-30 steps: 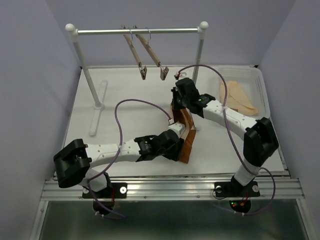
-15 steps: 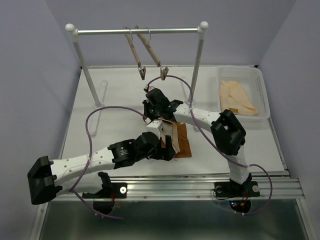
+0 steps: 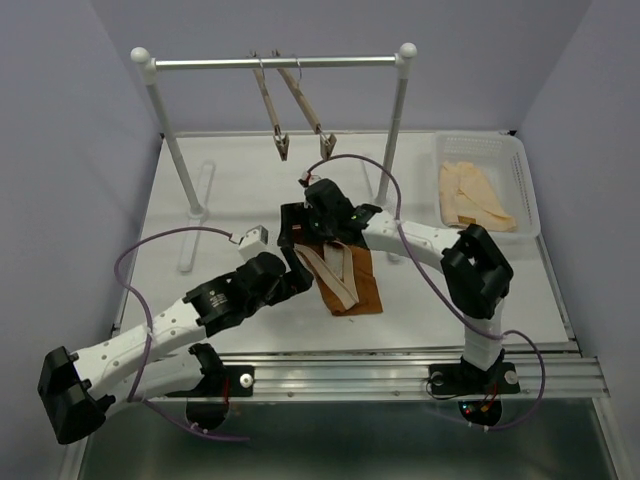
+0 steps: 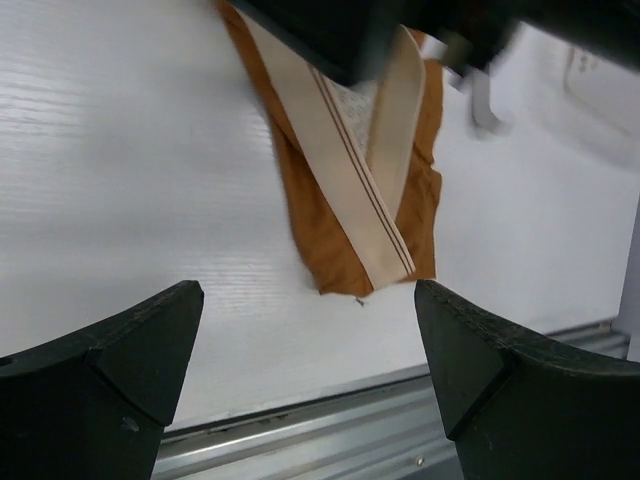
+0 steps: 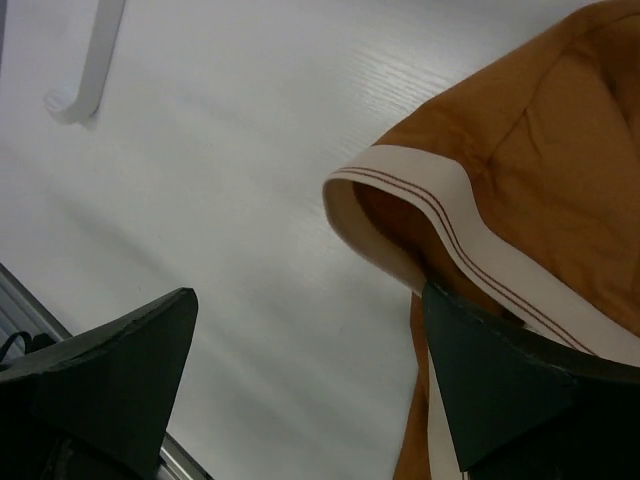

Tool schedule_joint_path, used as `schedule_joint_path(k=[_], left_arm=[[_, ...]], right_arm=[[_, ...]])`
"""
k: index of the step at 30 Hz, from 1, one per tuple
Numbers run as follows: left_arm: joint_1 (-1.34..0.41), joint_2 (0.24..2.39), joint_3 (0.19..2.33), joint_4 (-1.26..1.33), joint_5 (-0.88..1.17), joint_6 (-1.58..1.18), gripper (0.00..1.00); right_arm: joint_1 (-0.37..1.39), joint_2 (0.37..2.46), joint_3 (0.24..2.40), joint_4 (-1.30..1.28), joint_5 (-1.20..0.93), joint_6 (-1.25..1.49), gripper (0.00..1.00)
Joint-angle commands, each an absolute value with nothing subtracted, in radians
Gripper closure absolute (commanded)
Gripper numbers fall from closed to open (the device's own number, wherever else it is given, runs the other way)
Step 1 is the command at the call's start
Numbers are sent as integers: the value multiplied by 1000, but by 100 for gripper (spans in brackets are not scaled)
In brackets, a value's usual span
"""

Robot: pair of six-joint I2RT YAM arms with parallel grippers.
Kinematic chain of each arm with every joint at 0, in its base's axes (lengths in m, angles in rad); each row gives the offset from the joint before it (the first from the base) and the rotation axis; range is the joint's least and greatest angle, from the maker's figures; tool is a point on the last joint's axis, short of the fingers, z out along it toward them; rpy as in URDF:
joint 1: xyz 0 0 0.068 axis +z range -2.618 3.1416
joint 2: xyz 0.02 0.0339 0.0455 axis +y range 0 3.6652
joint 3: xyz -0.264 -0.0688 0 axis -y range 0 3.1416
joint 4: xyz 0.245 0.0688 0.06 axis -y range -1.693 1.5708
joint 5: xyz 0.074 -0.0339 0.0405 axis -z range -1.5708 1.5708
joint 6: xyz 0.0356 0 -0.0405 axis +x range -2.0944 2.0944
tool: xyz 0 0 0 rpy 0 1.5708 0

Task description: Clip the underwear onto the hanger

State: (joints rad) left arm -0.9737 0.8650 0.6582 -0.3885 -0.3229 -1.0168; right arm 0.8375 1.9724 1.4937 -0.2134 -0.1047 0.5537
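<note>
Both spread empty, the left gripper (image 4: pixel 305 295) sits at the underwear's (image 3: pixel 355 280) eight o'clock, the right gripper (image 5: pixel 310 295) at eleven. The raised waistband (image 5: pixel 400 170) could snag on the right gripper.

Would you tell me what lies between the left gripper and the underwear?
Only bare white table. In the left wrist view, the open left gripper faces the underwear with nothing else in that stretch.

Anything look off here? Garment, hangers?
The underwear lies bunched on the table, not flat: its waistband is twisted into a loop across the cloth. The left hanger and right hanger hang slanted on the rail. Nothing looks spilled or damaged.
</note>
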Motion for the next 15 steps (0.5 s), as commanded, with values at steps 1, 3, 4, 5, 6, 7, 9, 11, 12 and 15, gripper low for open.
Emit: schedule_joint_path(k=[1,3,4,5,6,7,9,11,12,15], left_arm=[[-867,883,615,-378,-327,-1101,1],[-800,931,615,-341,-311,-1079,1],[-773,952,623,-327,-308,-1069,1],[-746,995,633,-304,-304,-1056,1],[-718,1017,661,-293,-299,-1045,1],[-666,1041,673,-281,-290,-1026,1],[-617,1104,708,-236,-288,-1011,1],[-539,1170,735,-181,-264,-985,3],[-517,1193,748,-161,-252,-971,4],[-482,1297,834,-130,-262,-908,6]], right_arm=[[836,1801,1396,-184,-81,508,0],[836,1738,1350,-193,-58,491,0],[836,1717,1326,-201,-42,483,0],[836,1695,1275,-216,-5,479,0],[836,1674,1246,-224,35,479,0],[827,1633,1218,-232,54,485,0],[818,1591,1130,-248,86,495,0],[818,1531,1074,-253,80,489,0],[808,1513,1027,-255,71,485,0],[808,1458,971,-259,-41,414,0]])
